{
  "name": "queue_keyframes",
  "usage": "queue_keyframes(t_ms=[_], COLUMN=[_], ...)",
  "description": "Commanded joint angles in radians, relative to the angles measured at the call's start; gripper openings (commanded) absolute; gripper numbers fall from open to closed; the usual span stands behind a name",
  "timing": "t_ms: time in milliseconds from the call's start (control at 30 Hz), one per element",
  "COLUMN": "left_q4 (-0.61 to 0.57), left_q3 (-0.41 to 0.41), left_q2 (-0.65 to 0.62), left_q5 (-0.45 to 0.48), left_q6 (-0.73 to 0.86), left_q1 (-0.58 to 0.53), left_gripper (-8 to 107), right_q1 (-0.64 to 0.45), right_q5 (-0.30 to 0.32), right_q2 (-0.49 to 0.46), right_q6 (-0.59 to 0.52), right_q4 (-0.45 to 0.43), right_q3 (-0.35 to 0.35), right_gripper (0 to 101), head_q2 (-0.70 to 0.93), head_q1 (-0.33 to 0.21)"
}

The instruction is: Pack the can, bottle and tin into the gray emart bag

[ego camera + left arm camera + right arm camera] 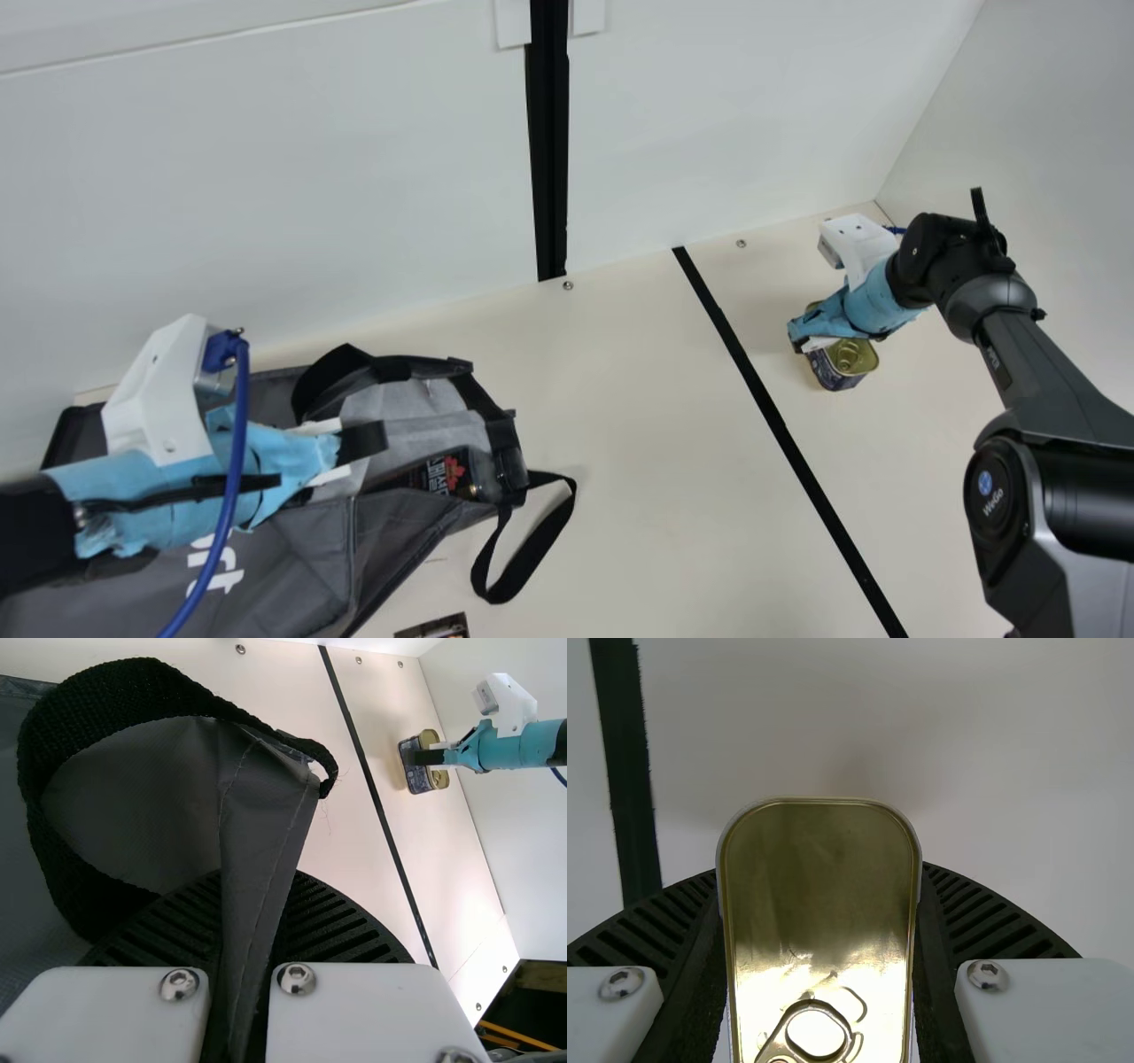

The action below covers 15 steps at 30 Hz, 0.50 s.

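the tin's [837, 377] lid [819, 886] (face up) runs lengthwise along right claw's [804, 342] pads [932, 992].

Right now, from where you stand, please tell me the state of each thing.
Gray fabric bag: lying, mouth open.
Dark container with red leaf print: inside the bag's mouth.
Rectangular tin with gold lid: closed, ring pull not lifted.
Left black ribbed fingers: shut on the bag's fabric.
Right black ribbed fingers: shut on the tin.
Printed object: partly cut off, state unclear.
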Motion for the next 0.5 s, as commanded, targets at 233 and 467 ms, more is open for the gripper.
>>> queue_keyframes(t_ms=[233,467], left_q4=[0.000,0.000], left_q3=[0.000,0.000], left_q2=[0.000,0.000], left_q5=[0.000,0.000], left_q6=[0.000,0.000], left_q1=[0.000,0.000], left_gripper=[10,10], right_q1=[0.045,0.081], right_q5=[-0.036,-0.056], right_q2=[-0.076,-0.131], right_q6=[-0.012,-0.032], right_q4=[-0.010,-0.012], right_q3=[0.075,0.126], right_gripper=[0,0], head_q2=[-0.001,-0.001], head_q1=[-0.023,-0.023])
